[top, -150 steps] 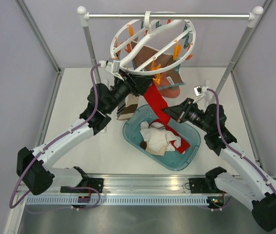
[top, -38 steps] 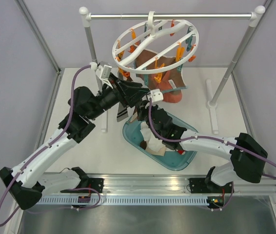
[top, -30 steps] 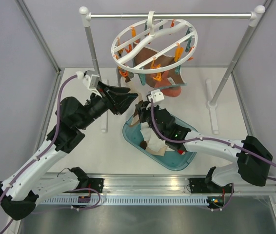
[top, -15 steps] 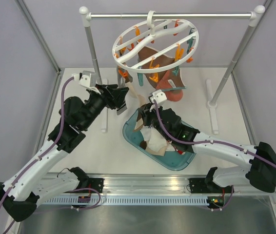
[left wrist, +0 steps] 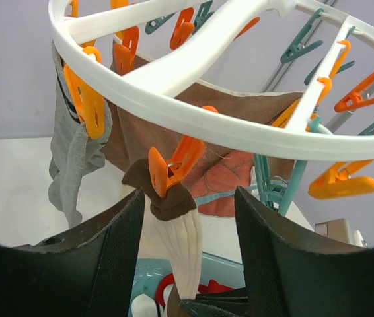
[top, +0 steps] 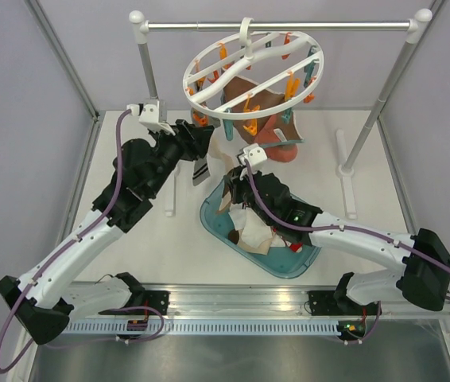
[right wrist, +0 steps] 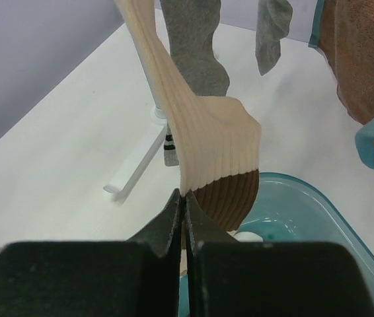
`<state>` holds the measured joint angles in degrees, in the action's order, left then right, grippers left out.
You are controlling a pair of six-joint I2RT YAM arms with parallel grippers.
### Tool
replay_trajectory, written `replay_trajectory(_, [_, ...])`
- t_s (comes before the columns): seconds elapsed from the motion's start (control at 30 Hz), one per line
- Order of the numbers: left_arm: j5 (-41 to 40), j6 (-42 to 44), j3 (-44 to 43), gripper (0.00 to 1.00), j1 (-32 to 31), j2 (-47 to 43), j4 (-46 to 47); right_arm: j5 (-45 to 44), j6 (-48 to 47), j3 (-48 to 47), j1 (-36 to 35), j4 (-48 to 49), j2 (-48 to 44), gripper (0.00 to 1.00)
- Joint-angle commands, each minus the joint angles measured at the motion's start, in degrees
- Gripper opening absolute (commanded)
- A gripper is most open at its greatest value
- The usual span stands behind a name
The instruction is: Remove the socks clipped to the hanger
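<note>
Over white table, left gripper, moved level near the hanger, seemingly brackets a clip, jaws apart; right gripper pinches beige sock.

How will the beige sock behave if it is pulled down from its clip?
Probably floppy: the beige sock bends and drapes where the right tool pinches it. Likely stretchy, given its ribbed knit. Seems light: one orange clip holds it.
</note>
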<state>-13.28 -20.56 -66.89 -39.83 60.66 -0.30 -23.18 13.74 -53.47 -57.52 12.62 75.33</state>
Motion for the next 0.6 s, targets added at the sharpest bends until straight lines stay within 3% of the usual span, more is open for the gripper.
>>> replay_trajectory(0.0, [-3.7, -1.0, -3.2, 0.61, 0.3, 1.8, 0.6, -1.5, 0.2, -3.5, 0.2, -0.2, 1.0, 0.01])
replay_trajectory(0.57, [-11.8, 2.8, -8.7, 0.57, 0.0, 7.7, 0.6, -2.0, 0.6, -7.1, 0.2, -1.6, 5.1, 0.01])
